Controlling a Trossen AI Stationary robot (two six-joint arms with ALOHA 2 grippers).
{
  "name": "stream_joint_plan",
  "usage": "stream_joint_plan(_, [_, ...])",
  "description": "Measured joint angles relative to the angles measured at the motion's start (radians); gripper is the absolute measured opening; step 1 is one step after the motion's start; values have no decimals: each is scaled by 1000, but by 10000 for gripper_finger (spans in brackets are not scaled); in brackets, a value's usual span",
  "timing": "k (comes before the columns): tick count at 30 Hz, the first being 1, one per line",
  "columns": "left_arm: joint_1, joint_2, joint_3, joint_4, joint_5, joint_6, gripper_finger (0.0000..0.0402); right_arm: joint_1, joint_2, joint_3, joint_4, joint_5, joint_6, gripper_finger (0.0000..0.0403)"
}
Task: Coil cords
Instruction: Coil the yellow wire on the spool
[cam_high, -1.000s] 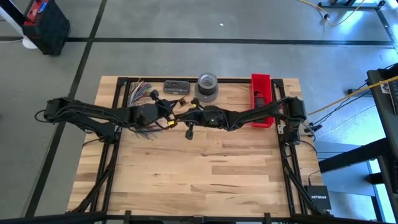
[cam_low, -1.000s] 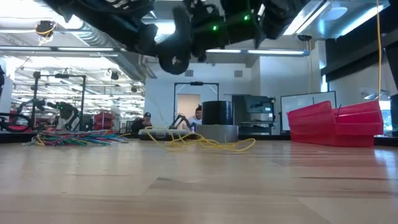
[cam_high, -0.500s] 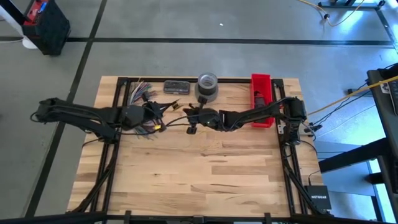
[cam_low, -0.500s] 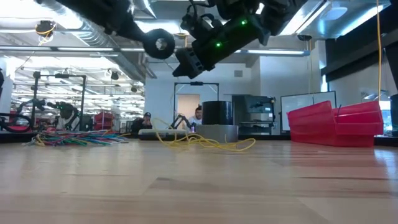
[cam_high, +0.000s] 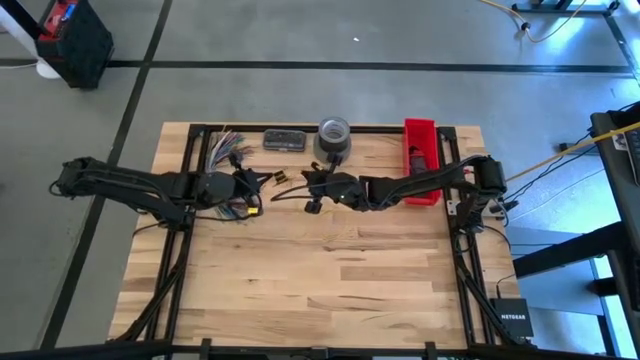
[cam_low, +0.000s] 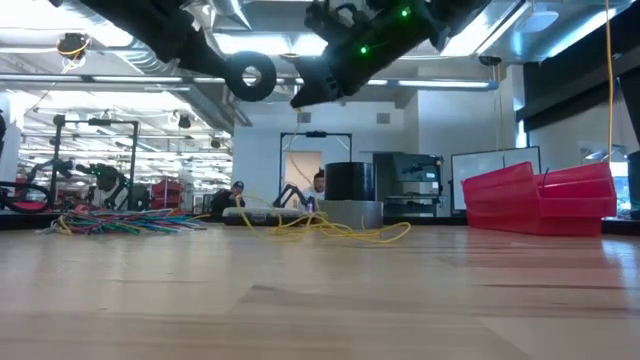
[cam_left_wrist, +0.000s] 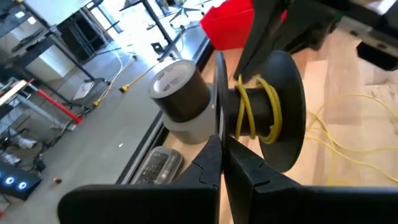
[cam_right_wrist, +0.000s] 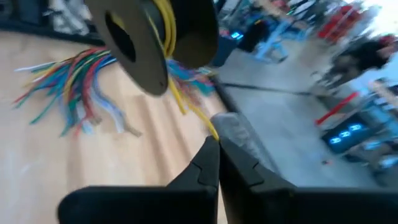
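A black spool (cam_left_wrist: 264, 109) with a few turns of yellow cord (cam_left_wrist: 254, 109) hangs above the table in front of my left gripper (cam_left_wrist: 221, 152), which is shut on it. My right gripper (cam_right_wrist: 216, 149), just right of the spool (cam_low: 250, 75), is shut on the yellow cord that runs off it. Slack loops of that cord (cam_low: 325, 229) lie on the table under the arms. A tangle of multicoloured cords (cam_right_wrist: 74, 87) lies on the wood at the far left (cam_low: 120, 222). My left gripper pinches the rim of the spool's near flange (cam_left_wrist: 217, 127) between its two shut fingers, which slant slightly down. The spool is lifted clear of the table with its axis roughly level. My right gripper pinches the yellow cord (cam_right_wrist: 210, 132) at its fingertips, a short way from the spool. The fingers slant down toward the table's left. The cord runs up from them to the spool's core (cam_right_wrist: 163, 18).
A grey tape roll (cam_high: 333, 138) and a flat dark device (cam_high: 284, 139) sit at the table's far edge, with a red bin (cam_high: 421, 160) at the far right. The near half of the wooden table (cam_high: 320, 290) holds nothing.
My left gripper has drawn back toward the table's left edge and risen a little, and the spool has gone up and turned with it. My right gripper has tipped down and rolled while staying on the yellow cord beside the spool.
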Motion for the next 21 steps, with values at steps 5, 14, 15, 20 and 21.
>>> stream_joint_plan(5, [1, 4, 0, 14, 2, 4, 0, -2, 15, -1, 3, -28, 85, 35])
stream_joint_plan(14, [1, -1, 0, 42, 2, -20, 0, 0, -33, 0, -182, -53, 40, 163])
stream_joint_plan(15, [1, -1, 0, 43, 2, -20, 0, -3, -36, 0, -201, -71, 37, 169])
stream_joint_plan(20, [0, -1, -1, 49, -5, -10, 0, -44, -18, -23, -146, -258, 21, 178])
stream_joint_plan(21, [0, -1, -1, 50, -5, -11, 0, -56, -4, -35, -84, -312, 25, 176])
